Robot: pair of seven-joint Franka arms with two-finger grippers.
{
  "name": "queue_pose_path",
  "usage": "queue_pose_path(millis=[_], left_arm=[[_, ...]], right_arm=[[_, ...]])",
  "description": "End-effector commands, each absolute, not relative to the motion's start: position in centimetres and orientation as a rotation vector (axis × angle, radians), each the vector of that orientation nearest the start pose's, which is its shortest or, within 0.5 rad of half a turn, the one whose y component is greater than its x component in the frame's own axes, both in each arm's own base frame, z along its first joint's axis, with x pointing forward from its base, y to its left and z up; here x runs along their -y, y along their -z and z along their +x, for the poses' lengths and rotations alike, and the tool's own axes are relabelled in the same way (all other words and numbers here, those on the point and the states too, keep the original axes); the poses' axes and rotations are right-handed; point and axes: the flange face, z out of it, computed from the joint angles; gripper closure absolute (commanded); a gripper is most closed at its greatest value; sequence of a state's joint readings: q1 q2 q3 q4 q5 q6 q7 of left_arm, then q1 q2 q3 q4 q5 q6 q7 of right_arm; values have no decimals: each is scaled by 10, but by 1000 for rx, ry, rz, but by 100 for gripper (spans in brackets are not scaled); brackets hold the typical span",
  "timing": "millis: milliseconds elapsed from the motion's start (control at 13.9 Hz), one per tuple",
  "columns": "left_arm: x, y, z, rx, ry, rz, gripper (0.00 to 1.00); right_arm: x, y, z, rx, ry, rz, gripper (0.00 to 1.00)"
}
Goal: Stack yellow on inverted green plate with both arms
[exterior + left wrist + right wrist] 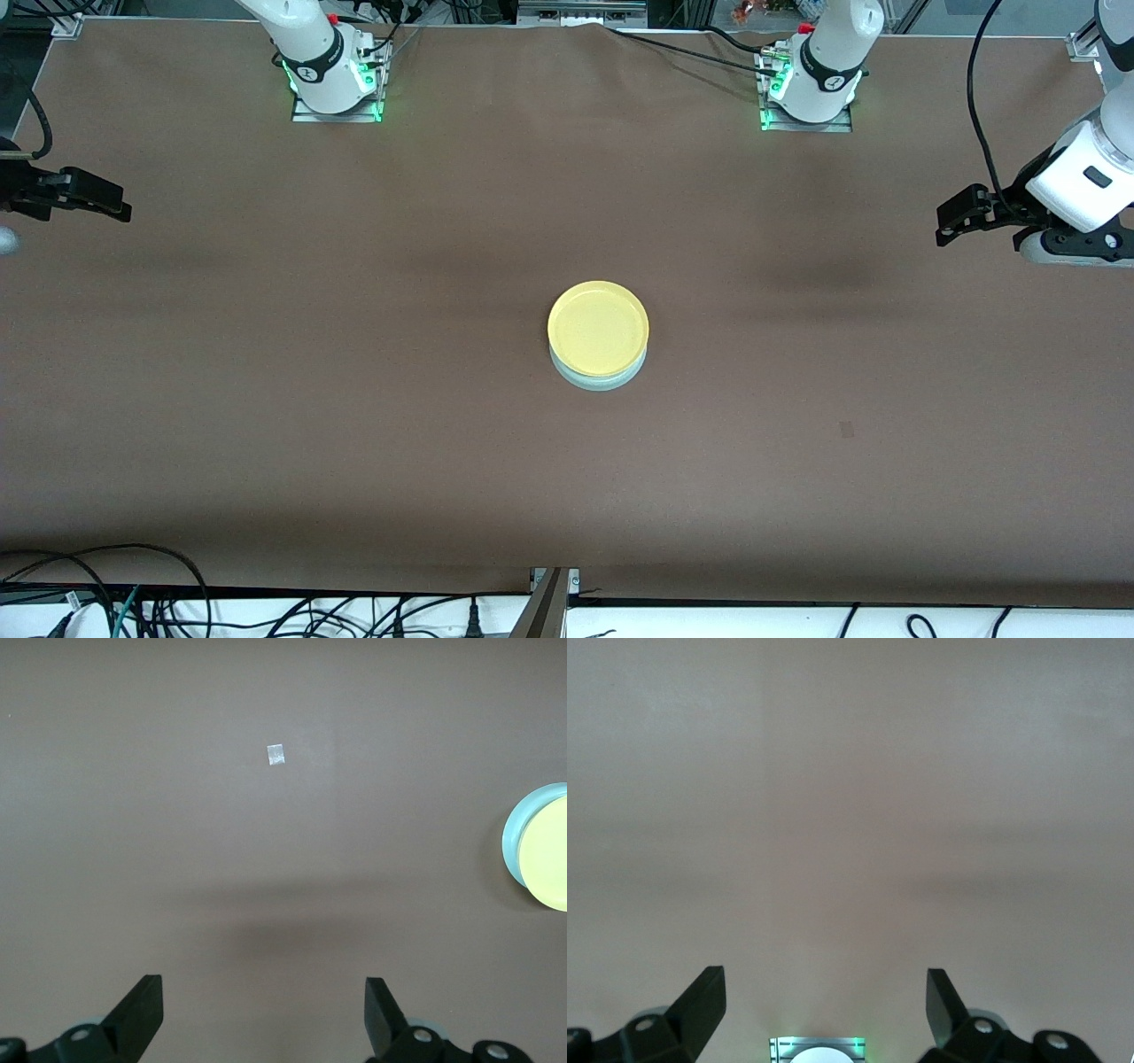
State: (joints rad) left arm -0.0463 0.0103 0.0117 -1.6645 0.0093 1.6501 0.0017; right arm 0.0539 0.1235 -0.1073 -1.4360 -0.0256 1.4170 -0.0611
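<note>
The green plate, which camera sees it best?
The left wrist view: the green plate shows a wide crescent beside the yellow plate on it. The front view shows only a thin green edge under the yellow. The right wrist view misses it.

Both arms are glossy white with black bands at the joints, their bases glowing green. Black cables trail from each base. The left tool (pixel 946 226) is matte black with wedge-shaped fingers (pixel 137 1014); the right tool (pixel 120 211) looks the same, with silver screws near its fingers (pixel 700 1005).
</note>
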Motion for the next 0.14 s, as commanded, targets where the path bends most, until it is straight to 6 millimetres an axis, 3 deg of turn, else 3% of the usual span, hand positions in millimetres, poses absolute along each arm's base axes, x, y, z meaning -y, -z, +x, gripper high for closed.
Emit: queue_pose_path(millis=[0,72], left_arm=[[16,-585,564,-41,-48,-3139,0],[16,-585,564,-39,-50,-3139,0]], right_arm=[[29,-608,573,35,-237,-3156,0],[29,-608,573,35,-237,-3156,0]])
